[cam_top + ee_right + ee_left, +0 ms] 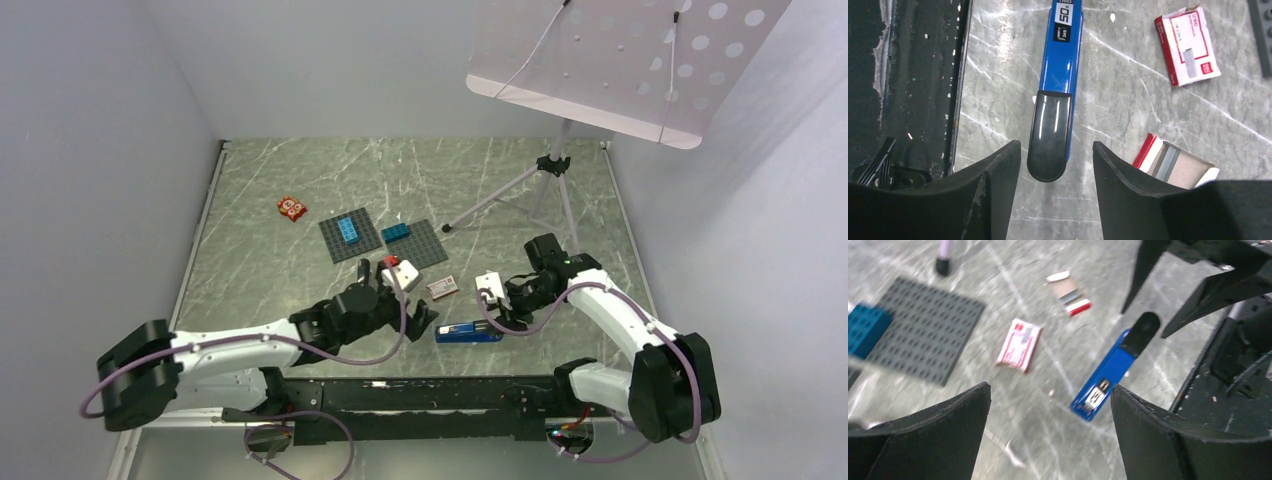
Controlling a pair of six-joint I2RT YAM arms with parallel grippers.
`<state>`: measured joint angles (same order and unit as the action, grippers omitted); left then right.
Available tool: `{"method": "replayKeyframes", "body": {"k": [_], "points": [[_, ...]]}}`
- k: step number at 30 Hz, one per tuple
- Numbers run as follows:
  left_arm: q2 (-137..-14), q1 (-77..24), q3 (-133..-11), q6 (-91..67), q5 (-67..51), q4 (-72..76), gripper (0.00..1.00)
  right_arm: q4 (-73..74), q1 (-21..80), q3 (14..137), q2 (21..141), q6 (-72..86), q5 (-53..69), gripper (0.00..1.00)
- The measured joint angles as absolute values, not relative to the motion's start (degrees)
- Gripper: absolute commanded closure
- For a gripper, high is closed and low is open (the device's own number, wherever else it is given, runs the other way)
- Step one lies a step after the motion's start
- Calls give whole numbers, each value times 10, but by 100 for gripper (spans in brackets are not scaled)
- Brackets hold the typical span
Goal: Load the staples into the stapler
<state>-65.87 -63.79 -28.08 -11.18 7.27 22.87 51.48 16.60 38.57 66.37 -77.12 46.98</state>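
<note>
The left gripper (424, 318) and right gripper (497, 320) flank the blue stapler (468, 334), lying shut at six o'clock on the table (250, 280), the staple box (441, 288) near its twelve. Grey baseplates (350, 240), orange tile (292, 208) and tripod (545, 190) stand well apart behind.

Left wrist: jaws wide, empty; stapler at two o'clock, box at eleven, opened staple tray (1070, 295) at twelve.

Right wrist: jaws part open, straddling the stapler's black end, untouching; tray at four o'clock beside one finger. Best, I judge, to pinch that end squarely while the left lifts the top, minding the tray.

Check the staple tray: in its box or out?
Out: the tray lies by itself, apart from the box.
</note>
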Motion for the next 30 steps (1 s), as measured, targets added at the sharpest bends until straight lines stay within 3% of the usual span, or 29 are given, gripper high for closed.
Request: {"method": "replayKeyframes", "body": {"k": [5, 11, 13, 15, 17, 18, 19, 24, 30], "points": [[-558, -628, -243, -147, 154, 133, 2, 482, 184, 373, 688, -744, 437, 73], [-446, -619, -225, -163, 220, 57, 0, 466, 192, 369, 706, -736, 419, 76], [-420, -617, -219, -167, 235, 40, 1, 466, 192, 369, 706, -735, 419, 66], [-400, -614, -214, -171, 248, 19, 1, 466, 192, 369, 706, -732, 420, 43], [-385, -609, -210, -176, 256, 0, 1, 473, 192, 376, 706, -725, 420, 28], [-379, -604, -209, -180, 259, -12, 1, 481, 192, 383, 706, -722, 421, 11], [-375, -598, -209, -183, 260, -23, 1, 490, 190, 392, 706, -720, 425, 2], [-362, -553, -209, -204, 249, -63, 1, 522, 167, 481, 688, -703, 465, 0], [-353, -512, -228, -238, 227, -128, 1, 506, 107, 503, 625, -616, 501, 0]]}}
